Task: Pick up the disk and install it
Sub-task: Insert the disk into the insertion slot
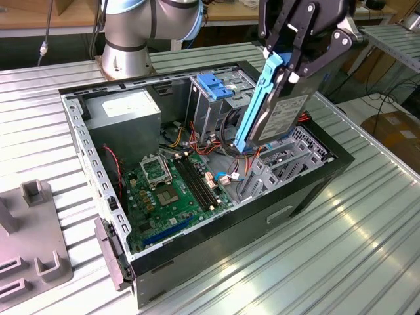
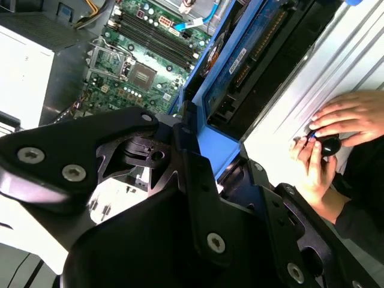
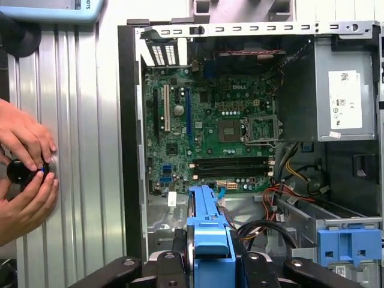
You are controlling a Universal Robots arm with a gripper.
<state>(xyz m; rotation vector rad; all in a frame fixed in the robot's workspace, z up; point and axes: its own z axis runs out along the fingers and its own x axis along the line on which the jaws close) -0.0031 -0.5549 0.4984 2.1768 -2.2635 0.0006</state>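
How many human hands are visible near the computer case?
2. One hand and a second hand are over the ribbed table beside the open case, together holding a small black object. More may be hidden outside the pictures.

White labels sit on the disk (image 1: 283, 118) and the power supply (image 3: 333, 90), none of their print legible.

The disk (image 1: 287, 113) tilts above the case (image 1: 230, 231); the motherboard (image 1: 174, 190) lies inside.
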